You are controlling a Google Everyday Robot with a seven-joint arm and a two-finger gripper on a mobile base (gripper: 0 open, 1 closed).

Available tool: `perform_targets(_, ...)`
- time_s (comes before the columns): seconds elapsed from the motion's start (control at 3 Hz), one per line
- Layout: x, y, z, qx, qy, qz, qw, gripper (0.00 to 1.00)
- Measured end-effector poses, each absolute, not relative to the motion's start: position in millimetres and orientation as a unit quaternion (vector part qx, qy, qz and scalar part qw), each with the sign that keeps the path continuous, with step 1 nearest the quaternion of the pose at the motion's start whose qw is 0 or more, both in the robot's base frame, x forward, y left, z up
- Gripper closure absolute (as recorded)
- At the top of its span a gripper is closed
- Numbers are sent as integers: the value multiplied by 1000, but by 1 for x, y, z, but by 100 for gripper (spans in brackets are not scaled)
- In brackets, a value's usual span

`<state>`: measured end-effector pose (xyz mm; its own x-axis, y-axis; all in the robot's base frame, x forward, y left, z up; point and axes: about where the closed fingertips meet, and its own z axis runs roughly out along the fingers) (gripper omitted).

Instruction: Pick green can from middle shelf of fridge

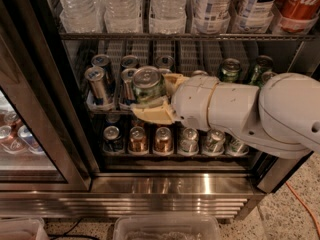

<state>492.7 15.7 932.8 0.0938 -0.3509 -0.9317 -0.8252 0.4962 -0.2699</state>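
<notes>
My gripper (159, 97) reaches from the right into the fridge (175, 185) and is shut on a green can (148, 86). One cream finger lies under the can's front and the other behind it. The can is tilted, with its silver top toward the camera, and is held in front of the middle shelf (196, 52), just off its front rail. Other green cans (230, 69) stand on the right side of that shelf, partly hidden by my arm. Blue-and-silver cans (98, 83) stand in the left lanes.
Large plastic bottles (170, 6) fill the rack above. Copper cans (138, 139) and silver cans (189, 140) stand on the rack below. The glass door (30, 114) stands at the left. A plastic bin (165, 228) sits on the floor in front.
</notes>
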Motion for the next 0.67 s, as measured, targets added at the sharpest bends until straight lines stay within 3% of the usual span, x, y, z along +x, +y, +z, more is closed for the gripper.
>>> perform_targets(0.33,411,45,896,-483,631,245,555,100)
perform_targets(0.67,409,44,897,-481,633,241,556,100)
